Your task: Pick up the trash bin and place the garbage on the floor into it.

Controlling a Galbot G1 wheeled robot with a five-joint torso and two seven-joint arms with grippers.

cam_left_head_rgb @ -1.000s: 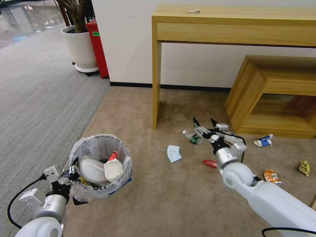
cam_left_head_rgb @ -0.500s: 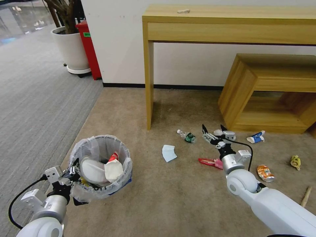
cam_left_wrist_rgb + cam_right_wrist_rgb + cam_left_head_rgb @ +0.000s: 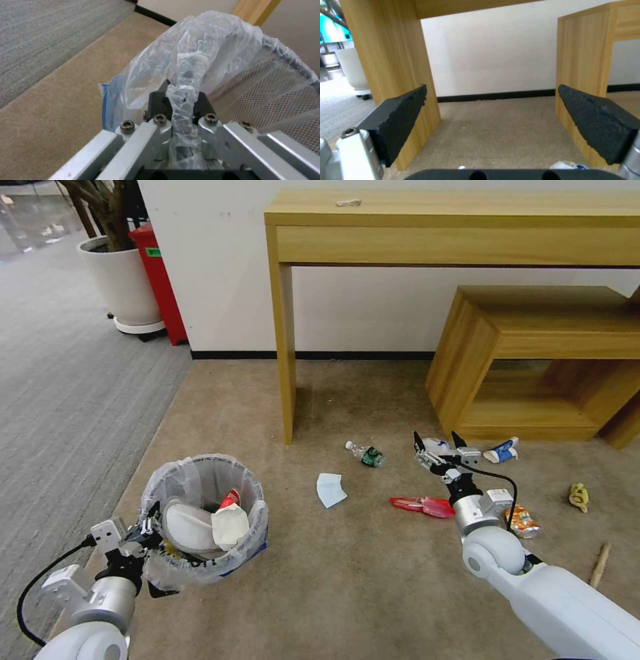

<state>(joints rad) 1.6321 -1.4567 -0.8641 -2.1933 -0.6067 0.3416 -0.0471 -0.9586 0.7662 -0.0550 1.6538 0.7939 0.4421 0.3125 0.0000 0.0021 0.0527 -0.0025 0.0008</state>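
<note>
The trash bin (image 3: pixel 248 527), dark mesh lined with a translucent bag, hangs at my lower left with white slippers and a red wrapper inside. My left gripper (image 3: pixel 144 529) is shut on its bagged rim (image 3: pixel 182 100). On the beige floor (image 3: pixel 373 580) lies the garbage: a blue mask (image 3: pixel 331 489), a small bottle (image 3: pixel 365 454), a red wrapper (image 3: pixel 422 505), a crushed orange can (image 3: pixel 523 520), a blue-white carton (image 3: pixel 501 451) and a wooden stick (image 3: pixel 599 565). My right gripper (image 3: pixel 439 442) is open, well above the carpet between bottle and carton, its fingers (image 3: pixel 400 117) holding nothing.
A wooden desk leg (image 3: pixel 285 347) stands behind the bottle, and a low wooden shelf unit (image 3: pixel 467 360) sits just beyond the right gripper. A yellow scrap (image 3: pixel 579 497) lies at right. A white planter (image 3: pixel 120 280) and a red box (image 3: pixel 159 280) stand far left on grey carpet.
The whole picture has slid left, so the camera has turned right. My right gripper has gone from over the bottle to the right, nearer the carton. The left gripper keeps its hold on the bin.
</note>
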